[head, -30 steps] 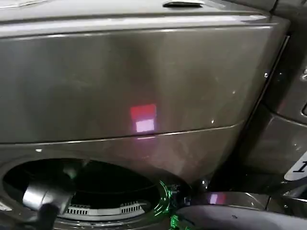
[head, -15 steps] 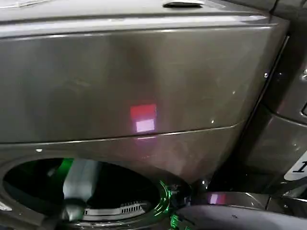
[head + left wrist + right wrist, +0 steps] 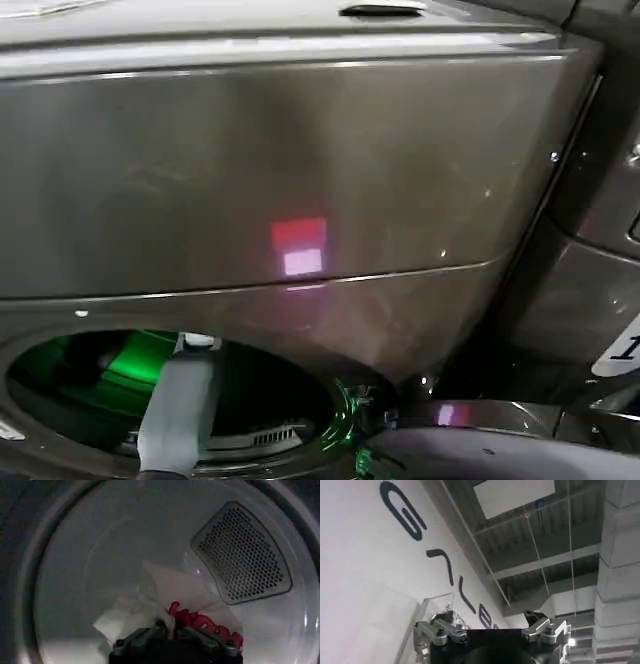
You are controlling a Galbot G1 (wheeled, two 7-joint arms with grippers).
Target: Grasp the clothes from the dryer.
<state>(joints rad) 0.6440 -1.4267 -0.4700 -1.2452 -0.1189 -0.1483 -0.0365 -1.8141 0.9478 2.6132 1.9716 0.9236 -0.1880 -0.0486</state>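
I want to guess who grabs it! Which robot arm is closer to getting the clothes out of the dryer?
The left. Its gripper is inside the dryer drum, right at the clothes. The right gripper is open, pointing up at a ceiling, away from the laundry.

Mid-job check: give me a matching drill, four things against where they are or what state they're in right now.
Things:
1. clothes
2. left gripper
3. right gripper
4. perforated vent panel

Places or states:
A. open, raised toward a ceiling beside a lettered white wall
B. on the drum's back wall, beyond the bundle
C. lying on the drum floor, red patch showing
D. inside the dryer, right at the bundle

Pairs: 1-C, 2-D, 3-A, 4-B
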